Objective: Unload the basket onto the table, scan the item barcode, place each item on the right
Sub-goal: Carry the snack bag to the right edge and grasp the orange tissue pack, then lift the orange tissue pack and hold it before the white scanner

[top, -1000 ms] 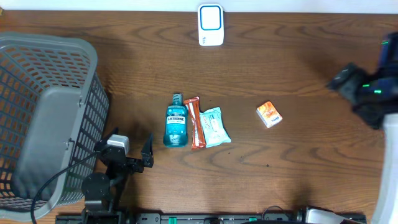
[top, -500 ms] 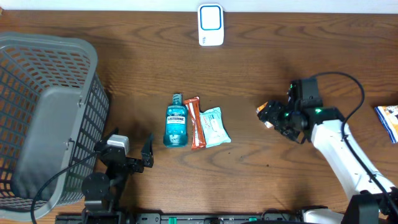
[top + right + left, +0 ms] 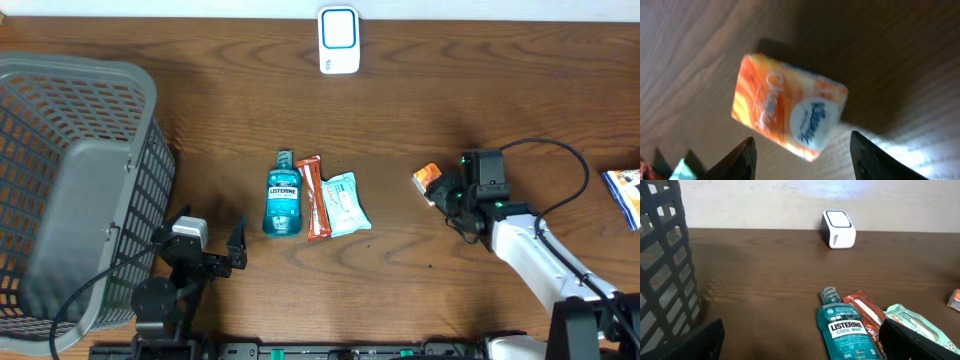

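The task's thing, a small orange tissue pack (image 3: 429,181), lies flat on the desk (image 3: 420,100) right of centre. In the right wrist view its white oval reads "Kleenex". Orange script beside it may say "Orange", but blur leaves that uncertain.

The right tool (image 3: 451,192) sits just beside the pack. Its fingers (image 3: 744,156) stand partly apart, about the pack's width, at either side of its near end. They have hold of nothing that I can see, and whether they touch it I cannot tell.

The left tool (image 3: 208,250) is held well above the desk near the grey basket (image 3: 70,190), spread wide and empty.

At the middle of the desk three things lie side by side:
- a teal bottle (image 3: 844,330) labelled "LISTERINE COOL MINT"
- an orange-brown bar (image 3: 314,197), its print too small to read
- a pale green soft pack (image 3: 347,203)

The white scanner (image 3: 339,40), with its blue-edged window, stands at the far edge, well apart from the tissue pack.
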